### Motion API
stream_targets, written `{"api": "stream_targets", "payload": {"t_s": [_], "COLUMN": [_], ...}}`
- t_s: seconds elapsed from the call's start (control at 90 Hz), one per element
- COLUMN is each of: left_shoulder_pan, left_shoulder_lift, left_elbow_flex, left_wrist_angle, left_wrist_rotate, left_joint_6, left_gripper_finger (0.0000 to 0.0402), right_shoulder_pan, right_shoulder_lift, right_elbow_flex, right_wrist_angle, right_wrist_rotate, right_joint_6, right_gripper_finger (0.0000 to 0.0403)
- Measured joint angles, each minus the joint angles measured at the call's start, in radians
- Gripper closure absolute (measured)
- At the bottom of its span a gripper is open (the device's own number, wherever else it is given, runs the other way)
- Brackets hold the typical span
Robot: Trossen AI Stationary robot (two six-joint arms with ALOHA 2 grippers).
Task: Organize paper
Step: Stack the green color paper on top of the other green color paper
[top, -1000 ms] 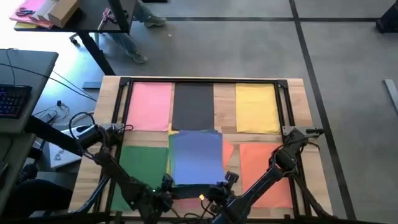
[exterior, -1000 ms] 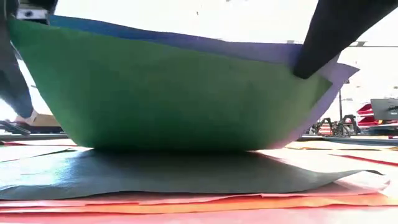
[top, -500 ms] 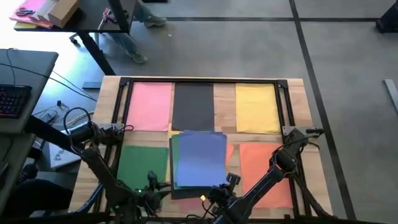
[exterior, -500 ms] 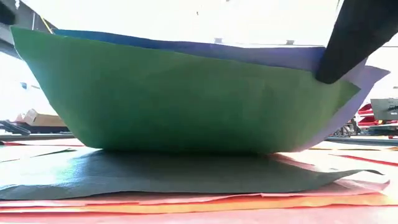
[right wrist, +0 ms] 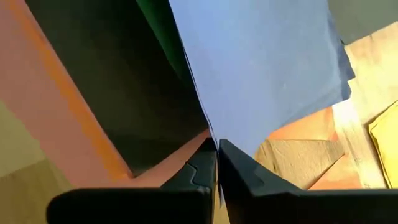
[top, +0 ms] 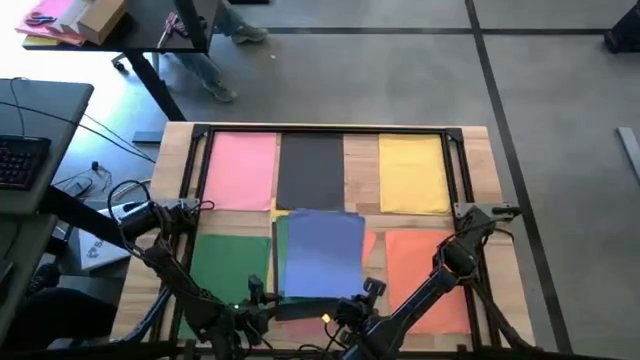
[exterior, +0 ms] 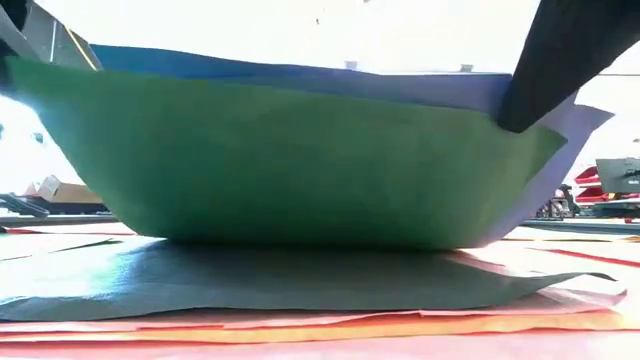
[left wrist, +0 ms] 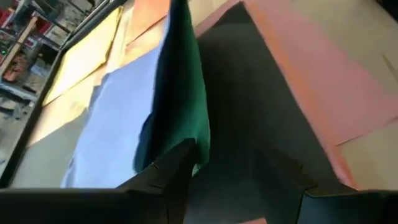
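Holding the lifted sheets at their near edge, your right gripper (right wrist: 216,163) has its fingers pressed together on the thin blue rectangular paper sheet (top: 322,254) and the thin green paper sheet under it (exterior: 290,165); the right wrist view shows both edges running into the closed jaws. The pair rises from the middle of the wooden table's (top: 478,165) near edge, long axis running from the near edge toward the far edge, and sags in a bow across the low view, its belly touching or almost touching the pile beneath.

Your left gripper (left wrist: 233,177) stands just beside the same pair, at the near edge on the left of the pile. Its fingers are spread with nothing between them; the green sheet's edge hangs against the inner face of one finger, ungripped. I judge the coming move turns on this: the free corner lies within the left jaws' reach, and the right arm alone carries the load.

Beneath, a dark grey paper sheet (exterior: 300,280) lies flat on pink and orange sheets (exterior: 330,325).

Elsewhere, a pink sheet (top: 243,170), a second dark grey sheet (top: 311,168) and a yellow sheet (top: 414,172) lie in a row along the far edge. A separate green sheet (top: 230,268) lies near the left edge, an orange sheet (top: 425,265) near the right edge.
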Motion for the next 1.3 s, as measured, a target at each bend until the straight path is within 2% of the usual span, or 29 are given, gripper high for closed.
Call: {"api": "stream_targets", "payload": {"t_s": [0.2,0.333,0.489,0.856,0.967,1.122,1.3], "left_shoulder_pan": [-0.001,-0.011,-0.014,0.081,0.089,0.092,0.092], "left_shoulder_lift": [0.0,0.001,0.001,0.008,0.008,0.008,0.008], "left_elbow_flex": [0.0,0.0,0.0,0.0,0.0,0.0,0.001], "left_wrist_angle": [0.037,0.031,0.027,0.028,0.029,0.034,0.023], "left_wrist_rotate": [0.014,0.069,0.085,0.129,0.177,0.215,0.213], "left_joint_6": [0.033,0.015,0.018,0.007,0.006,-0.005,-0.028], "left_gripper_finger": [0.0264,0.0264,0.0264,0.0267,0.0296,0.0386,0.0399], "right_shoulder_pan": [0.0,0.0,0.0,0.0,0.0,0.0,0.0], "right_shoulder_lift": [0.0,0.0,0.0,0.0,0.0,0.0,0.0], "right_elbow_flex": [0.0,0.0,0.0,0.0,0.0,0.0,0.0], "right_wrist_angle": [-0.001,-0.002,-0.003,0.013,0.013,0.02,0.03], "right_wrist_rotate": [0.0,0.001,0.015,0.017,0.017,0.013,0.001], "right_joint_6": [0.0,0.0,-0.006,-0.035,-0.035,-0.053,-0.062], "right_gripper_finger": [0.0403,0.0403,0.0403,0.0403,0.0403,0.0403,0.0403]}}
